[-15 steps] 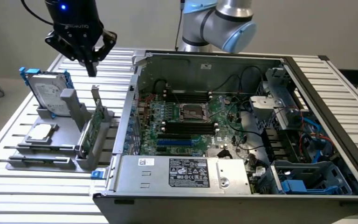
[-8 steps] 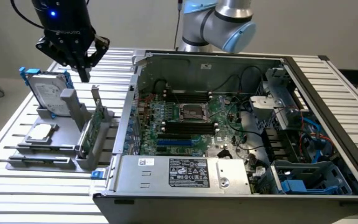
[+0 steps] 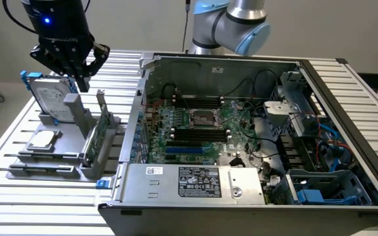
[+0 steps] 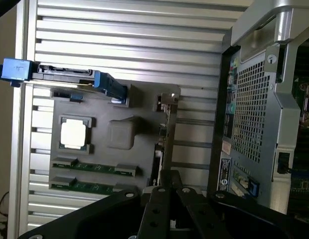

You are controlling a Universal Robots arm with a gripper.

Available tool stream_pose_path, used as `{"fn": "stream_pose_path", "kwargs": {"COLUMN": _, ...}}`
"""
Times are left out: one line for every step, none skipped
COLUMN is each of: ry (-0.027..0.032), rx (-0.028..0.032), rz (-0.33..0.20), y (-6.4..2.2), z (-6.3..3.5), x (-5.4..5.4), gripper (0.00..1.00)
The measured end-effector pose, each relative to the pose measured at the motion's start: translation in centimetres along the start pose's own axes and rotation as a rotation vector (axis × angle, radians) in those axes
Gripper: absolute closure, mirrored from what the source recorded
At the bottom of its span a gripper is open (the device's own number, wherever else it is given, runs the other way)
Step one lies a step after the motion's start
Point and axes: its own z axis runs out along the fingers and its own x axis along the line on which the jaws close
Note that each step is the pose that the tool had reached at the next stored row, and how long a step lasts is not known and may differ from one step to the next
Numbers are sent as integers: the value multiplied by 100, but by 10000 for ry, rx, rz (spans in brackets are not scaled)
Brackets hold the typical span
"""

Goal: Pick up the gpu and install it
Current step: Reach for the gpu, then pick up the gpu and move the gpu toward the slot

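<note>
The gpu [image 3: 95, 139] stands on edge in a slot of the grey holder [image 3: 45, 172] at the exterior view's left, green board showing, silver bracket [image 3: 101, 100] pointing up. In the wrist view the gpu [image 4: 164, 137] appears edge-on as a thin strip with its bracket [image 4: 168, 98] at one end. My gripper [image 3: 83, 84] hangs above the holder, in front of the bracket, with its black fingers drawn together and nothing between them. In the wrist view the gripper [image 4: 170, 180] sits over the card's near end with the fingers shut.
A silver hard drive [image 3: 47, 96] with blue rails stands at the holder's back. A square processor chip [image 3: 44, 139] and two memory sticks [image 4: 89, 167] lie in the holder. The open computer case [image 3: 255, 123] with its motherboard [image 3: 196, 130] fills the exterior view's right.
</note>
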Motion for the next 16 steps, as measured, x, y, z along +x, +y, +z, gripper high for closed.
{"fn": "stream_pose_path", "kwargs": {"ry": 1, "rx": 1, "rz": -1, "y": 0, "z": -1, "x": 0, "gripper": 89}}
{"fn": "stream_pose_path", "kwargs": {"ry": 1, "rx": 1, "rz": 0, "y": 0, "z": -1, "x": 1, "gripper": 89}}
{"fn": "stream_pose_path", "kwargs": {"ry": 0, "rx": 1, "rz": 0, "y": 0, "z": 0, "x": 1, "gripper": 89}}
{"fn": "stream_pose_path", "kwargs": {"ry": 0, "rx": 1, "rz": 0, "y": 0, "z": 0, "x": 1, "gripper": 89}}
{"fn": "stream_pose_path", "kwargs": {"ry": 0, "rx": 1, "rz": 1, "y": 0, "z": 0, "x": 1, "gripper": 89}}
{"fn": "stream_pose_path", "kwargs": {"ry": 0, "rx": 1, "rz": 1, "y": 0, "z": 0, "x": 1, "gripper": 89}}
{"fn": "stream_pose_path", "kwargs": {"ry": 0, "rx": 1, "rz": 1, "y": 0, "z": 0, "x": 2, "gripper": 89}}
{"fn": "stream_pose_path", "kwargs": {"ry": 0, "rx": 1, "rz": 0, "y": 0, "z": 0, "x": 2, "gripper": 89}}
{"fn": "stream_pose_path", "kwargs": {"ry": 0, "rx": 1, "rz": 1, "y": 0, "z": 0, "x": 2, "gripper": 89}}
{"fn": "stream_pose_path", "kwargs": {"ry": 0, "rx": 1, "rz": 1, "y": 0, "z": 0, "x": 2, "gripper": 89}}
{"fn": "stream_pose_path", "kwargs": {"ry": 0, "rx": 1, "rz": 1, "y": 0, "z": 0, "x": 2, "gripper": 89}}
{"fn": "stream_pose_path", "kwargs": {"ry": 0, "rx": 1, "rz": 1, "y": 0, "z": 0, "x": 2, "gripper": 89}}
{"fn": "stream_pose_path", "kwargs": {"ry": 0, "rx": 1, "rz": 0, "y": 0, "z": 0, "x": 3, "gripper": 89}}
{"fn": "stream_pose_path", "kwargs": {"ry": 0, "rx": 1, "rz": 0, "y": 0, "z": 0, "x": 3, "gripper": 89}}
{"fn": "stream_pose_path", "kwargs": {"ry": 0, "rx": 1, "rz": 0, "y": 0, "z": 0, "x": 3, "gripper": 89}}
{"fn": "stream_pose_path", "kwargs": {"ry": 0, "rx": 1, "rz": 1, "y": 0, "z": 0, "x": 3, "gripper": 88}}
